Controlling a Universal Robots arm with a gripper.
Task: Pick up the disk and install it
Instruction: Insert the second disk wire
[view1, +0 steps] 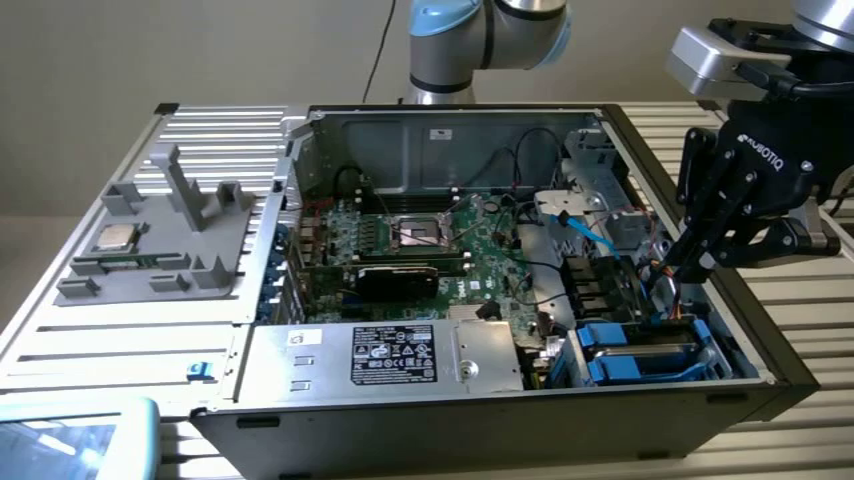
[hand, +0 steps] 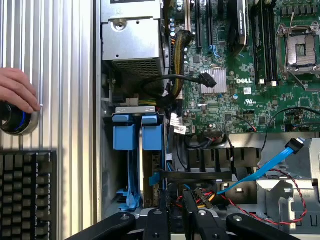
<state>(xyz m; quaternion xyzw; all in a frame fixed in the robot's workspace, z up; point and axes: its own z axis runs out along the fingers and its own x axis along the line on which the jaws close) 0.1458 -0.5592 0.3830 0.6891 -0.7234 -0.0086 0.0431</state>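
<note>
Open computer case lies on its side on a ribbed metal table; gripper hangs at the right of the exterior frame, over the case's right edge, fingers pointing down toward the drive bay; the fingers stand close together with a narrow gap, and nothing can be seen between them, so it looks empty, though I cannot say so with certainty; the disk sits in the bay at the lower right of the exterior frame, a grey slab inside blue plastic brackets, already within the case rather than out on the table; seen from the wrist, the same blue brackets show at centre left with the gripper at the bottom edge; key relation: the disk lies directly below the fingertips and a little toward the lower left in the exterior frame, near but apart, no contact visible; its long axis seems to run along the case's near wall, left to right, so roughly in line with the gripper's reach; a blue cable crosses near the bay; a person's hand rests on a round knob at the wrist view's left, above a keyboard.
</note>
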